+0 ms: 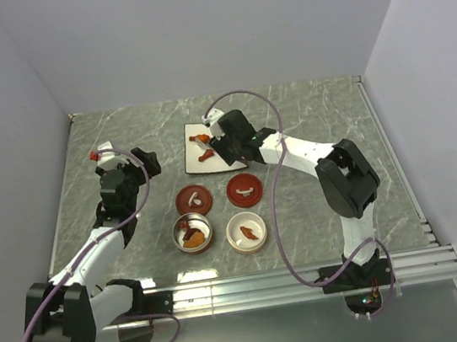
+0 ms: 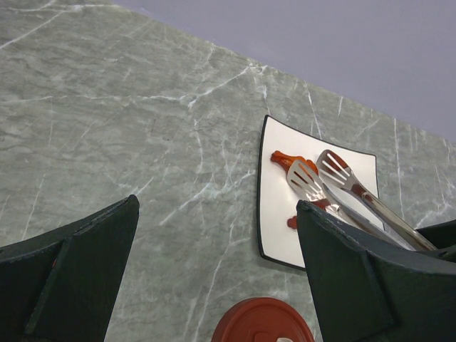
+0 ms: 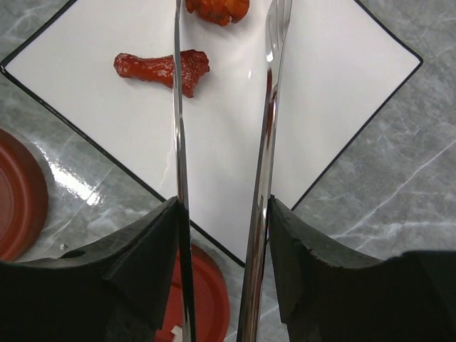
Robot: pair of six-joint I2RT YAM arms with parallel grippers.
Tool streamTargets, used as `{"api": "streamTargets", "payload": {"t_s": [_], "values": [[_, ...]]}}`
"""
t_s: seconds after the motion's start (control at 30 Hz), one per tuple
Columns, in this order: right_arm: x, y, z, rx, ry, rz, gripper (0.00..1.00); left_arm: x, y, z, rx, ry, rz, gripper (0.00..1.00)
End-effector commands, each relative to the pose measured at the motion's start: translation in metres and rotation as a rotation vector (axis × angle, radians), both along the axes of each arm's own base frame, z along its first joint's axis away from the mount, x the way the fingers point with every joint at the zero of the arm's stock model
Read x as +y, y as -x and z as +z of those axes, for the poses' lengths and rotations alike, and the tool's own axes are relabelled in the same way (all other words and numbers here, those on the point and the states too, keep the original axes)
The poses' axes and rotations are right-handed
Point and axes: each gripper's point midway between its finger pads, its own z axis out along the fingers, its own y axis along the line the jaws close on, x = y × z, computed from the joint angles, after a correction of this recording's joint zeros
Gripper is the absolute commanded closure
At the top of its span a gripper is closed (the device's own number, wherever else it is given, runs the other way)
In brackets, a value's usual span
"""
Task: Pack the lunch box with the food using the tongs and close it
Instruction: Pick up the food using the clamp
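Over the square white black-rimmed plate [image 3: 342, 71], my right pincer [image 3: 222, 206] grips the long silvery metal tongs [image 3: 269, 107], one arm crossing a red drumstick-shaped morsel [image 3: 160, 68]; my left pincer [image 2: 217, 206] hangs released above the grey marbled worktop [image 2: 107, 107].

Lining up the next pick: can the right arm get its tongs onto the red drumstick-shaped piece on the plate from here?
Probably yes. The tongs, held between the right fingers, hang open over the plate, and the red piece lies right below their left arm, nothing else over it.
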Motion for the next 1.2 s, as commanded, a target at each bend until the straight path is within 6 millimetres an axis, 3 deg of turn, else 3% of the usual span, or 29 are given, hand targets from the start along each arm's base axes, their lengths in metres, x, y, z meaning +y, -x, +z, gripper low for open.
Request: {"api": "streamTargets", "payload": {"t_s": [0.0,0.4,0.57,0.7,0.8,0.87,0.97,1.17], "values": [[0.012,-0.014,0.021,-0.052,-0.046,0.039,0.42,0.001,-0.003,0.015,-0.053,0.008,0.011,0.01],[0.021,-0.017,0.002,-0.006,-0.026,0.078,0.46,0.001,-0.005,0.014,-0.049,0.006,0.011,0.01],[0.014,-0.015,-0.001,0.004,-0.001,0.054,0.66,0.000,-0.004,0.016,-0.056,0.008,0.008,0.01],[0.011,-0.011,0.003,0.001,-0.005,0.048,0.73,0.000,-0.003,0.016,-0.056,0.008,0.006,0.01],[0.006,-0.010,0.017,-0.026,-0.018,0.029,0.74,0.000,-0.003,0.016,-0.056,0.010,0.005,0.01],[0.001,0.000,0.038,-0.058,-0.048,0.030,0.74,-0.001,-0.003,0.016,-0.056,0.010,0.003,0.01],[-0.001,0.004,0.045,-0.061,-0.063,0.040,0.74,-0.001,-0.003,0.017,-0.061,0.009,0.002,0.01],[-0.010,0.005,0.038,-0.053,-0.034,-0.001,0.74,0.000,-0.002,0.018,-0.064,0.011,0.003,0.01]]}}
